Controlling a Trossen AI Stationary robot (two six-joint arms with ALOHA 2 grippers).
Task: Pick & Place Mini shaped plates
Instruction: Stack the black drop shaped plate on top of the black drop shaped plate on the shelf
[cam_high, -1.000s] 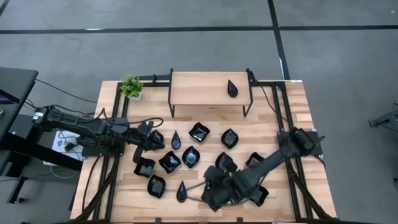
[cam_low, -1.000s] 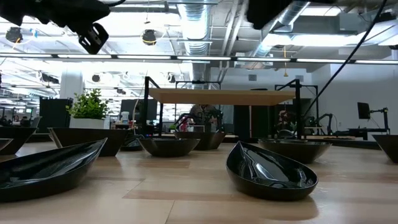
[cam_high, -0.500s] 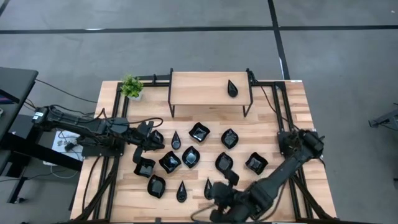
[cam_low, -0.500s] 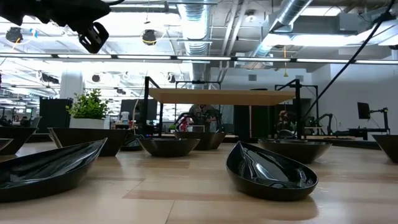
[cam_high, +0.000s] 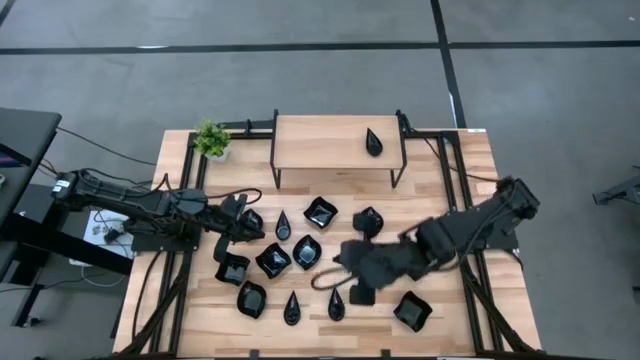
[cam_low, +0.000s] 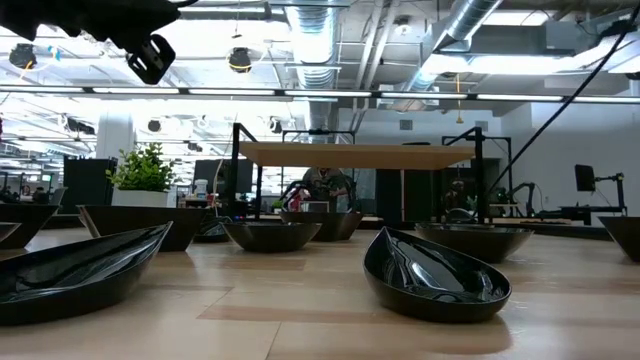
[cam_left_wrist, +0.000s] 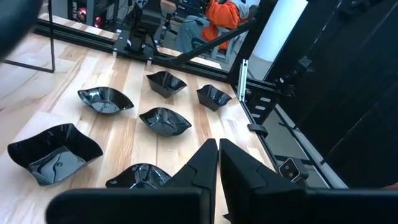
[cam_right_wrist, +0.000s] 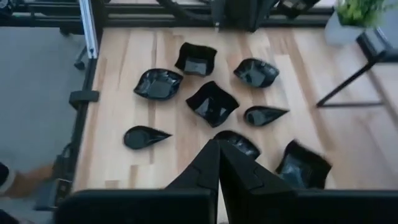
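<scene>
Evenly bright from ceiling strip lights (cam_low: 300, 92); glare on glossy plates (cam_low: 435, 272); motion blur across right arm (cam_high: 440, 245); soft shadows.

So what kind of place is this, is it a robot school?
Probably a robotics lab or workshop. The ceiling has bare pipes and ducts, more metal-framed test rigs stand behind the wooden table, and little black plates are laid out for practice.

No readable text, label or number anywhere.
</scene>
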